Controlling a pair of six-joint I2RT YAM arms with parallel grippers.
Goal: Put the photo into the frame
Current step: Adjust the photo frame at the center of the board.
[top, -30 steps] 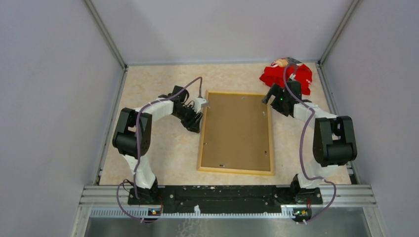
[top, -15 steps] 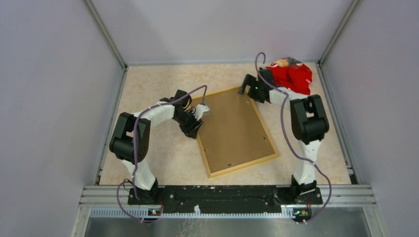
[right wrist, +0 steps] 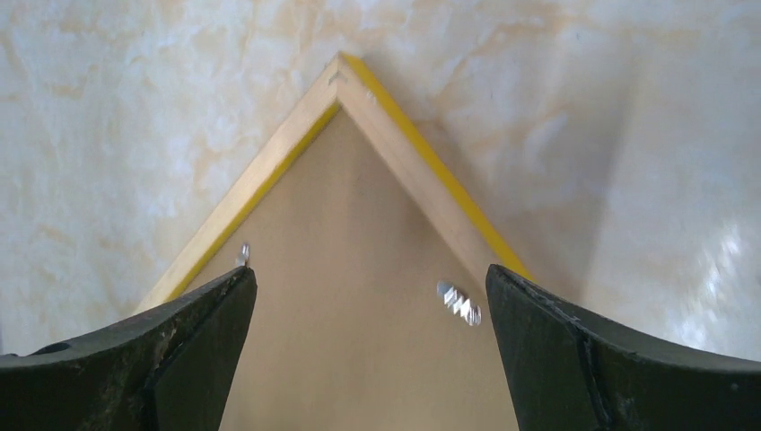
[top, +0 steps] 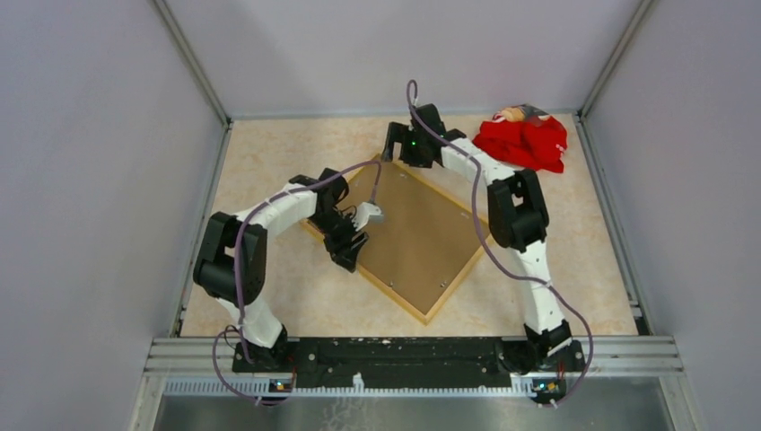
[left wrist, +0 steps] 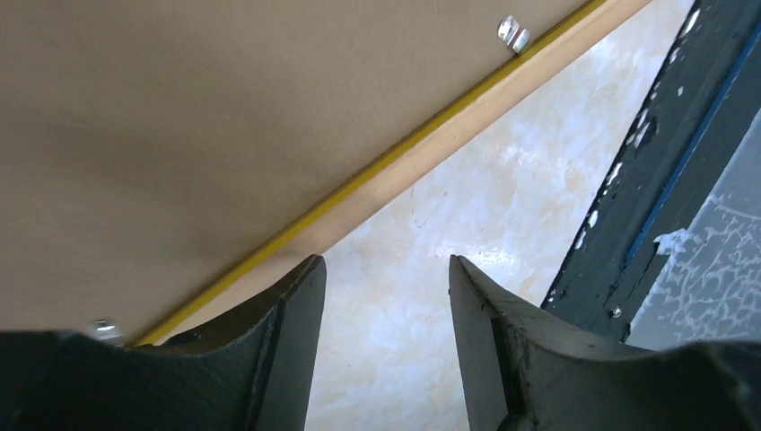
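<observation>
The frame (top: 458,278) lies back side up on the table, turned to a diamond. A plain brown backing board (top: 413,238) fills it. The photo is hidden. My left gripper (top: 350,258) stands open beside the frame's left edge. In the left wrist view, only bare table shows between the fingers of my left gripper (left wrist: 386,269), and the frame's yellow-lined rim (left wrist: 431,148) runs just past the left one. My right gripper (top: 392,148) is open at the frame's far corner. In the right wrist view my right gripper (right wrist: 371,278) straddles that frame corner (right wrist: 345,76) and the backing board (right wrist: 359,296).
A red cloth bundle (top: 525,141) lies at the back right. Small metal clips (left wrist: 512,33) and a sawtooth hanger (right wrist: 459,303) sit on the backing board. A dark rail (left wrist: 646,206) runs along the table's near edge. Grey walls enclose three sides.
The frame has turned counter-clockwise from square to a diamond. My right arm swept left along the back with its corner. My left gripper opened wider and shifted slightly nearer.
</observation>
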